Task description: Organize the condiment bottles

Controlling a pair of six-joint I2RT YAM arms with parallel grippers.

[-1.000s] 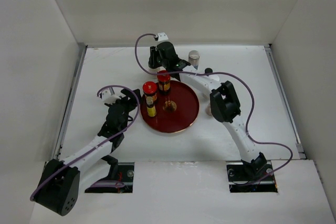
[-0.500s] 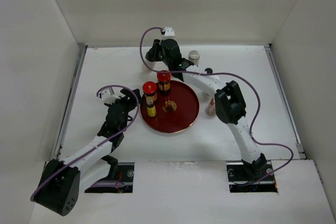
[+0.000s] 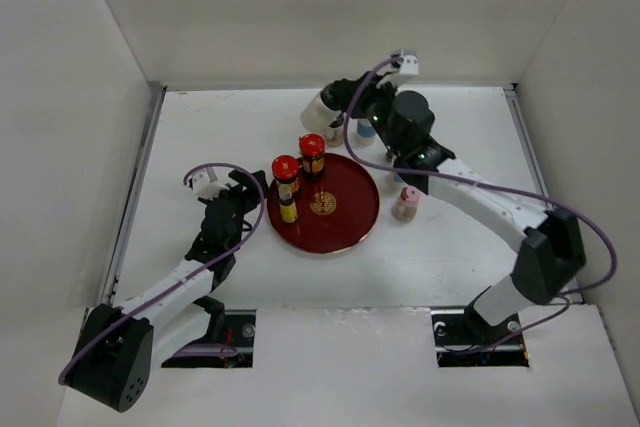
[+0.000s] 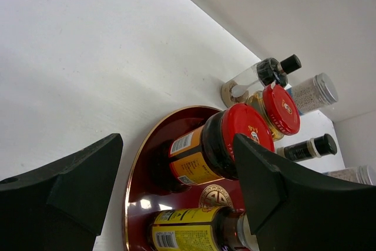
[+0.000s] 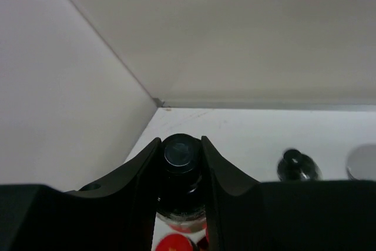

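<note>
- My right hand [image 3: 340,107] is clamped on a clear, black-capped bottle [image 5: 181,152], held tilted at the upper middle of the top view, behind the dark red plate [image 3: 350,235].
- My left hand [image 3: 252,192] gapes wide with nothing in it, at the plate's left rim.
- Two red-capped jars [image 3: 286,167] and a yellow-labelled bottle [image 3: 288,211] stand on the plate; a pink bottle [image 3: 405,204] waits on the desk to its right.
- I judge this the carrying step. Next I should right the bottle and set it on bare plate without knocking the jars.
</note>
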